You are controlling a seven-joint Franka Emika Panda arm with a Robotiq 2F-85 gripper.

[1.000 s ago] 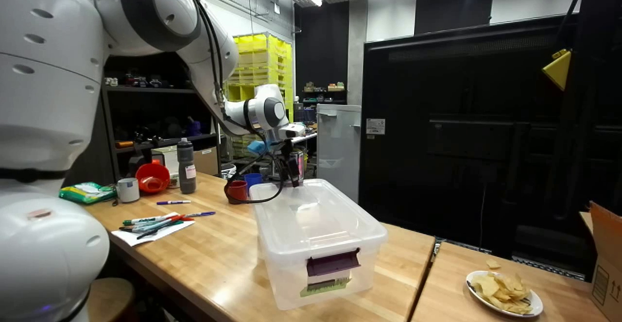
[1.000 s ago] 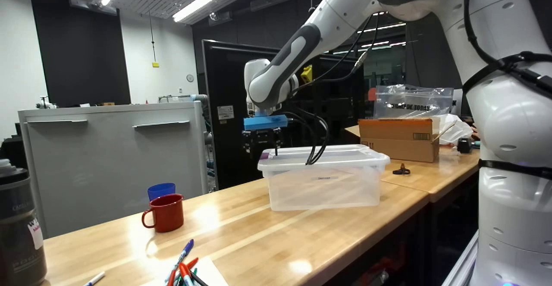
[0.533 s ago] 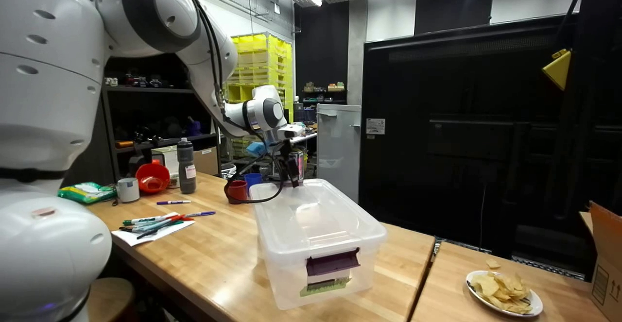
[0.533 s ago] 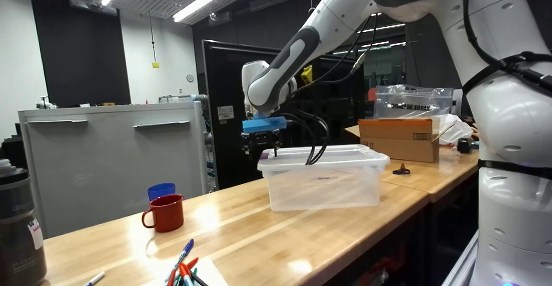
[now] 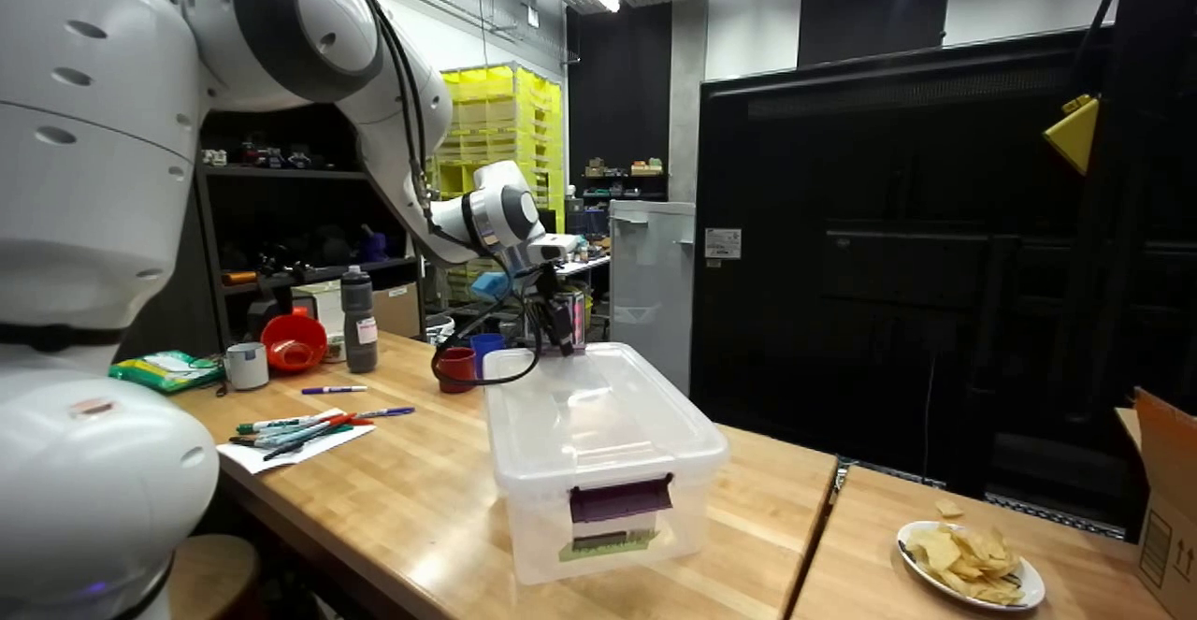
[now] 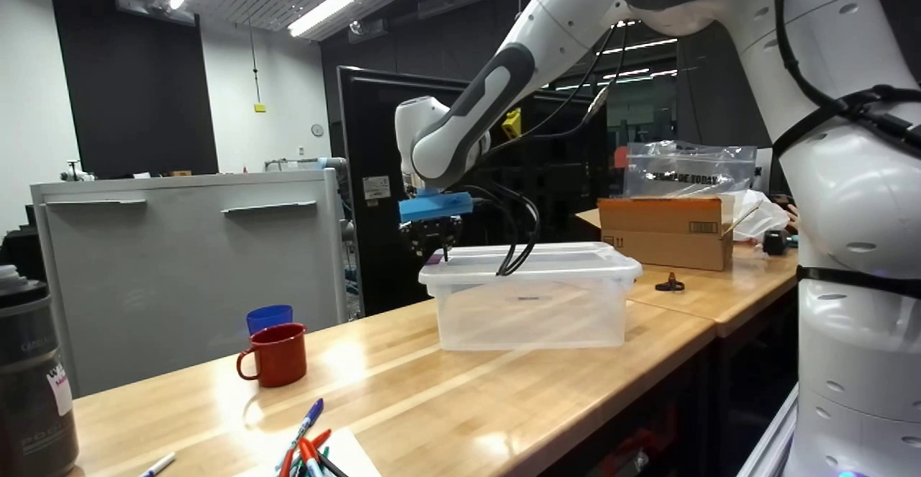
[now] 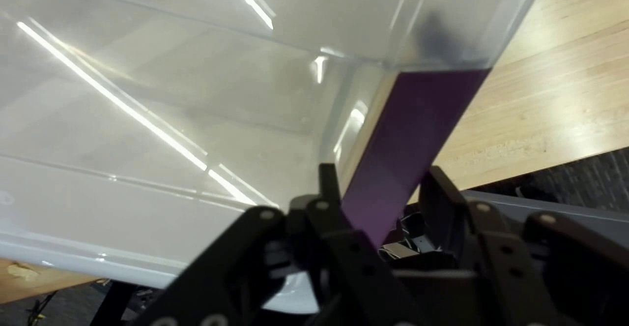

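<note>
A clear plastic box (image 5: 612,531) with a translucent lid (image 5: 598,410) stands on the wooden table, lid on. Each short end carries a purple handle; the near one (image 5: 621,500) shows in an exterior view. My gripper (image 7: 381,168) is at the opposite end, with that end's purple handle (image 7: 417,114) between its fingers. Its left finger (image 7: 329,178) overlaps the lid side of the handle, and its right finger (image 7: 442,188) meets the outer edge. In both exterior views the black gripper (image 6: 434,250) points down at the box's end, its fingertips partly hidden.
A red mug (image 6: 280,355) and a blue cup (image 6: 269,317) stand near the gripper's end of the box. Several markers (image 5: 299,433) lie on paper, with a bottle (image 5: 359,321) behind. Elsewhere are a plate of chips (image 5: 973,564) and a cardboard box (image 6: 662,229).
The jaws have drawn together on the handle. In the last half second the box and gripper have slid together a little to the left in both exterior views.
</note>
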